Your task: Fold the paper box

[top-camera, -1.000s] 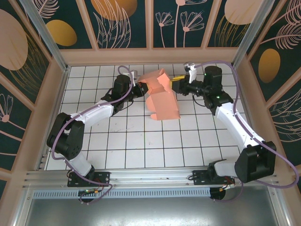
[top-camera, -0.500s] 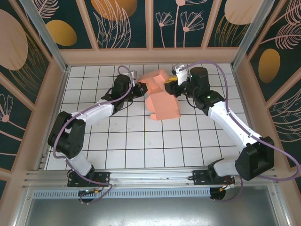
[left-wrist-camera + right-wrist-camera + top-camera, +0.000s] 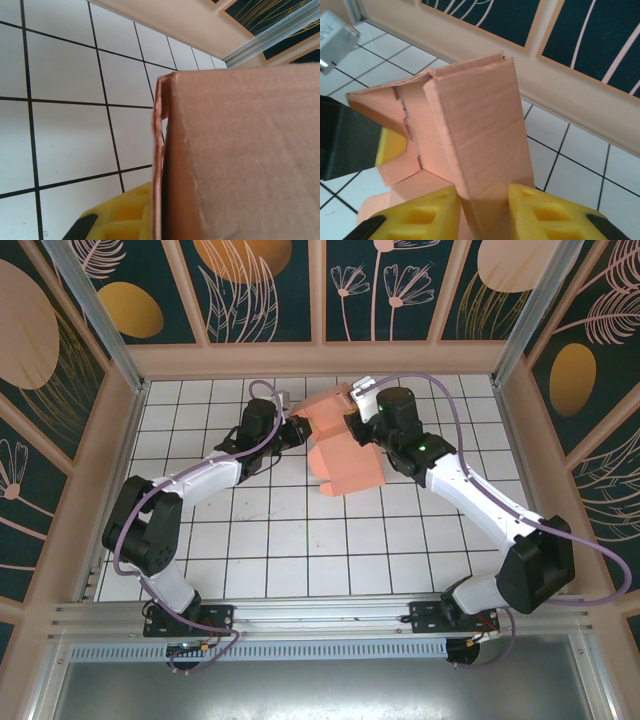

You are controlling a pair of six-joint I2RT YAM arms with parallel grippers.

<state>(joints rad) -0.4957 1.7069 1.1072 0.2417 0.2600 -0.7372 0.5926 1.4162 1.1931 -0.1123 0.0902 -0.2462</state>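
Paper box (image 3: 340, 455) sits part-formed at the far centre of the white tiled table (image 3: 300, 540), btwn the two grippers. One wall is raised and the rest of the sheet lies toward the near side.

Handling: thin salmon card, so v. light and stiff only along the creases. It would prob dent or kink if squeezed mid-panel. The face is matte, so it shouldn't slip much in the pads. Best holds, imo, are edges and doubled walls close to a crease, not the open flat panels.

Grip now: the left gripper (image 3: 297, 430) is closed right down on the paper box's left edge. Its wrist cam has a yellow finger (image 3: 117, 215) against the thin card edge. The right gripper (image 3: 356, 420) is only partway open and is at the raised doubled wall (image 3: 475, 125). On its own wrist cam, w/ that gripper (image 3: 482, 207) at bottom, the yellow pads (image 3: 420, 217) are still apart in front of that wall, so it doesn't seem to have hold of it.

Hard to make out:
- The left wrist cam is v. close to the card, so depth of bite can't be judged.
- Tab slots (image 3: 405, 120) run along the inner crease, but I can't tell whether any tabs are engaged.
- From above, the arms cover the box's far flaps.
- The dark blurred shape (image 3: 345, 140) at left of the right wrist cam is prob the other gripper, not sure.
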